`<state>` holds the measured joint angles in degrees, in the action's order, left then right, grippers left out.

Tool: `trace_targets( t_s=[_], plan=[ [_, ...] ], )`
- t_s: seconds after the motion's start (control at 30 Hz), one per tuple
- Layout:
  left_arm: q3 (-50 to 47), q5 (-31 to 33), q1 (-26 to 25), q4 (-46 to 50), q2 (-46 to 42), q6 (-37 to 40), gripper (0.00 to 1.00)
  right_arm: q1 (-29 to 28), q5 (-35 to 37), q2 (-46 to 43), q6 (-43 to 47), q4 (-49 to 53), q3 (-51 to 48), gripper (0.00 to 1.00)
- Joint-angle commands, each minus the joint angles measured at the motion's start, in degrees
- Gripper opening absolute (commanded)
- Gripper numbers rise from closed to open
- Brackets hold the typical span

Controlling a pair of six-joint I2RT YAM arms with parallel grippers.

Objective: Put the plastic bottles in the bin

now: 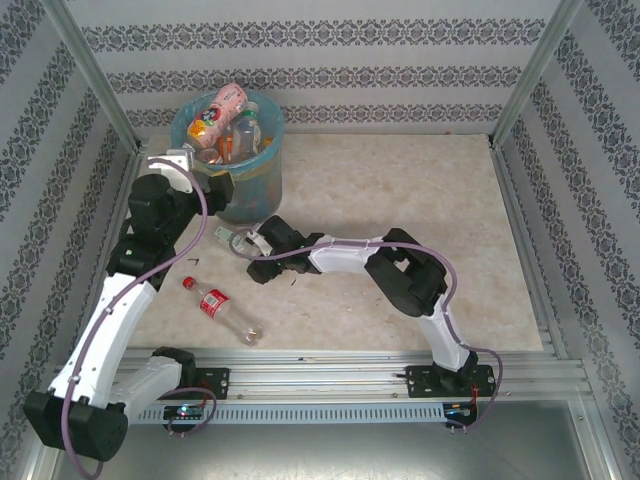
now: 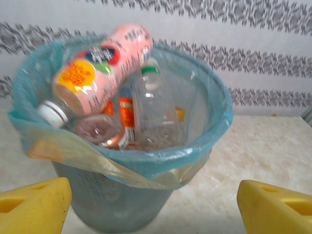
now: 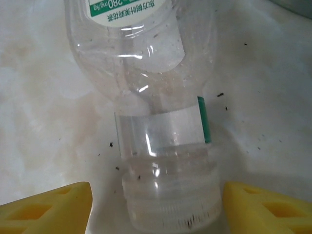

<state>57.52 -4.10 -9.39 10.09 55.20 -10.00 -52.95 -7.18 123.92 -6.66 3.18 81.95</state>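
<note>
The surface (image 1: pixel 400 220) was a pale beige, marble-patterned sheet under soft, even light. Close up in the right wrist view, it carried faint orange-brown stains and small dark specks (image 3: pixel 222 94). Wallpapered panels boxed it in on three sides. The back wall (image 1: pixel 330 60), left wall (image 1: pixel 40 180) and right wall (image 1: pixel 600 200) all bore grey ornamental bands on white. Aluminium posts (image 1: pixel 95 75) stood at the back corners, and a slotted aluminium rail (image 1: pixel 330 372) ran along the near edge.

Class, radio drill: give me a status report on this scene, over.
Left end effector open, empty, facing full bin. Right end effector open astride clear bottle, at cap. Red-labelled bottle lies loose. Nothing blocking.
</note>
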Motion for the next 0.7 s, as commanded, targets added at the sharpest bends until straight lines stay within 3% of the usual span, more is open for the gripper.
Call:
trace_targets(
  t_s=[0.0, 0.1, 0.27, 0.4, 0.5, 0.57, 0.67],
  plan=[
    [-0.9, 3.59, -0.4, -4.56, -1.42, 2.88, 0.89, -0.75, -1.22, 2.12, 1.04, 0.54, 2.91, 0.65],
    [-1.11, 3.55, -0.44, -5.78, -1.77, 3.16, 0.89, -0.75, -0.67, 2.2, 1.53, 1.0, 3.31, 0.6],
    [-1.42, 4.7, -0.46, -7.04, -2.57, 3.61, 0.89, -0.75, -0.11, -0.97, 3.67, 2.79, 0.94, 0.37],
    [-0.62, 6.23, -0.38, -7.39, -3.34, 4.02, 0.92, -0.75, 0.24, -6.57, 4.06, 2.72, -5.02, 0.25],
    [1.01, 5.78, -0.45, -7.11, -3.35, 3.92, 0.94, -0.75, 1.65, -12.3, 3.76, 1.66, -11.35, 0.21],
    [2.52, 3.3, -0.4, -6.59, -2.81, 3.46, 1.0, -0.75, 3.05, -17.3, 3.43, 0.73, -15.82, 0.2],
    [4.77, -2.38, -0.45, -6.4, -1.24, 2.12, 1.0, -0.75, 5.44, -24.82, 2.95, -0.51, -21.57, 0.19]
  ],
)
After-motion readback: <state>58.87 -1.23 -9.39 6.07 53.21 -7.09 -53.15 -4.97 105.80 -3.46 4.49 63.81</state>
